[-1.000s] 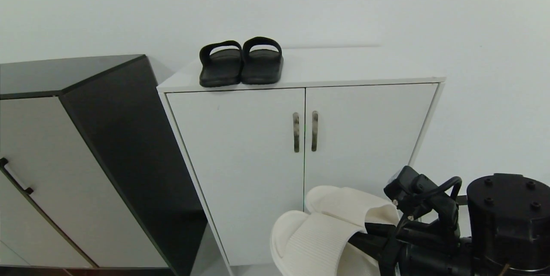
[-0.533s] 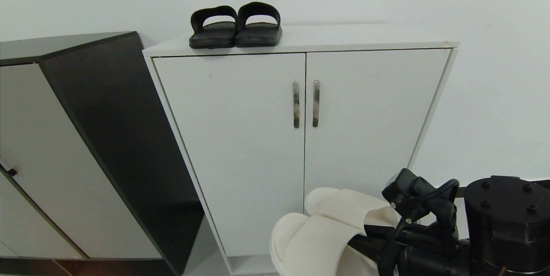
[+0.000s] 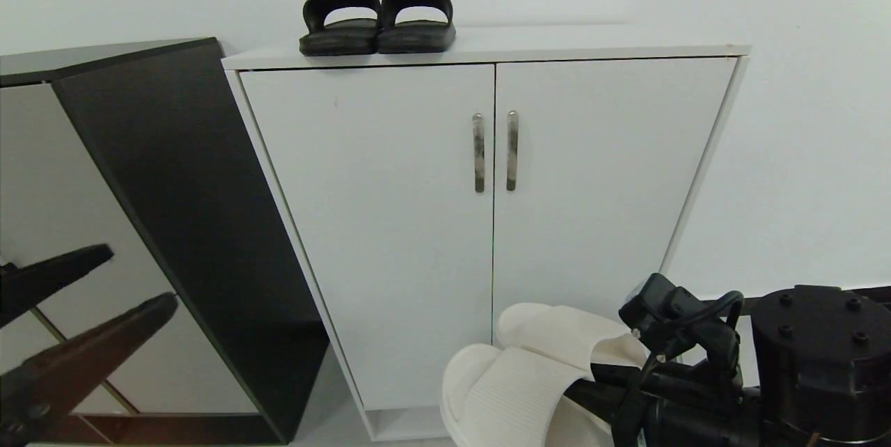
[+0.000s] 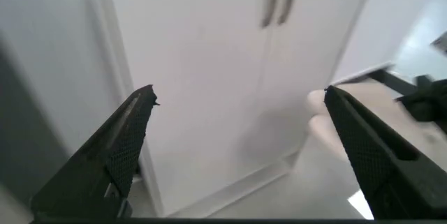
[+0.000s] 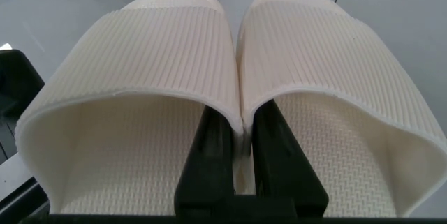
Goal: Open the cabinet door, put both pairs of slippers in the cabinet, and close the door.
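Both doors of the cabinet [image 3: 390, 238] are shut; nothing is stowed. My right jaws clamp the white slippers [image 3: 511, 384]; the black slippers [image 3: 379, 19] sit on top. My left jaws gape, empty.

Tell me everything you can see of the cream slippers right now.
The cream slippers are a pair of slides with wide ribbed straps and patterned footbeds, seemingly soft foam. They lie side by side, inner edges pressed together and pinched by the right gripper, its fingers reaching under the straps. They are held low before the white cabinet, whose doors are shut.
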Controlling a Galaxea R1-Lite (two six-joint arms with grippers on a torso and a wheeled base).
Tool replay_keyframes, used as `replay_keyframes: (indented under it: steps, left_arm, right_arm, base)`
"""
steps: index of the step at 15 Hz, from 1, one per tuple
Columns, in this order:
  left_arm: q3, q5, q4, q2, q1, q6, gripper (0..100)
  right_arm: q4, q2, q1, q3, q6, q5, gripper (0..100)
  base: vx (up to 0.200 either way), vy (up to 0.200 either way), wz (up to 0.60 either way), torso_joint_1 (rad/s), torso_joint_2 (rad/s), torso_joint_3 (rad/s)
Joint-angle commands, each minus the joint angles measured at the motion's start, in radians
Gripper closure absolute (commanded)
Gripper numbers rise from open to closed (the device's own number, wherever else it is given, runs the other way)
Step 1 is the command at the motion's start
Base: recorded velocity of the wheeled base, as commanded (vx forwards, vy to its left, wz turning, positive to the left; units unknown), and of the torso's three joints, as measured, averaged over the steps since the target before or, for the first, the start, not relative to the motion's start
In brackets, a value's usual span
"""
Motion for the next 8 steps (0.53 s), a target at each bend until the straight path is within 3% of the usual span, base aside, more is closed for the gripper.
replay_keyframes:
  steps: [1,2,3,4,5,8]
  left_arm:
    - [-0.133,-0.013,-0.040,0.198,-0.193,-0.004,0]
    - [-0.133,-0.013,-0.040,0.198,-0.193,-0.004,0]
    - [-0.167,0.033,-0.032,0.241,-0.305,-0.004,0]
    - [-0.221,0.147,-0.029,0.356,-0.465,-0.004,0]
    - [-0.258,0.170,-0.044,0.431,-0.523,-0.004,0]
    - [-0.390,0.176,-0.129,0.644,-0.614,-0.012,0]
  right_arm:
    - [-0.002,-0.004,0.001,-0.002,0.000,-0.001,100]
    - [-0.002,-0.004,0.001,-0.002,0.000,-0.001,100]
    - [0.000,-0.010,0.001,0.000,0.000,0.001,100]
    - [-0.002,-0.004,-0.001,0.000,0.000,0.001,100]
    - [0.000,-0.002,-0.001,0.001,0.000,0.004,100]
    - [-0.002,0.002,-0.001,0.001,0.003,0.007,100]
  base:
    - [0.000,0.000,0.00,0.000,0.00,0.000]
    - [0.000,0.000,0.00,0.000,0.00,0.000]
    - [0.000,0.000,0.00,0.000,0.00,0.000]
    - [0.000,0.000,0.00,0.000,0.00,0.000]
    - [0.000,0.000,0.00,0.000,0.00,0.000]
    - [0.000,0.000,0.00,0.000,0.00,0.000]
